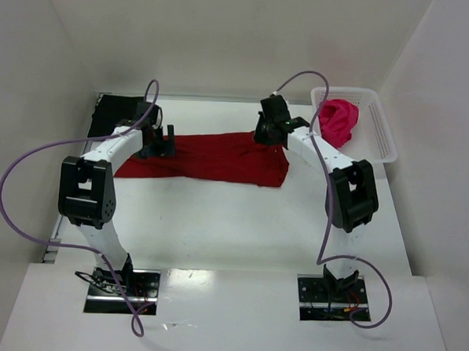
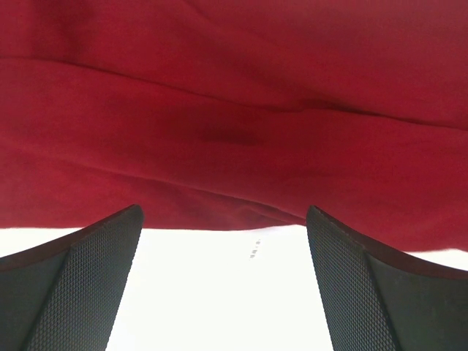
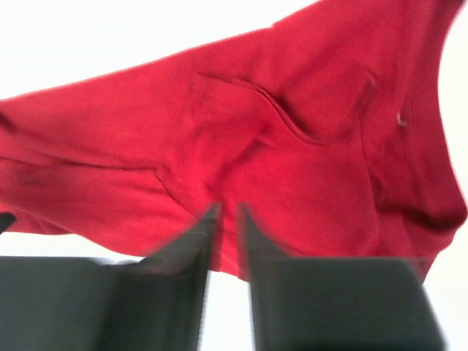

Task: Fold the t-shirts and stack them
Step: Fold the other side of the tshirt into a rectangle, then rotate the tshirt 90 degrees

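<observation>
Crimson t-shirt (image 1: 212,157): partly folded, centre frame.
Pink t-shirt (image 1: 337,122): unfolded, upper right.
Left end effector (image 2: 223,219): wide.
Right end effector (image 3: 229,212): narrow; grip cannot be told.

text, any view: none readable
dark red t-shirt (image 1: 212,157): no legible print or tag
specks (image 2: 253,248) on table (image 2: 219,307): tiny dark marks, too small to read
</observation>
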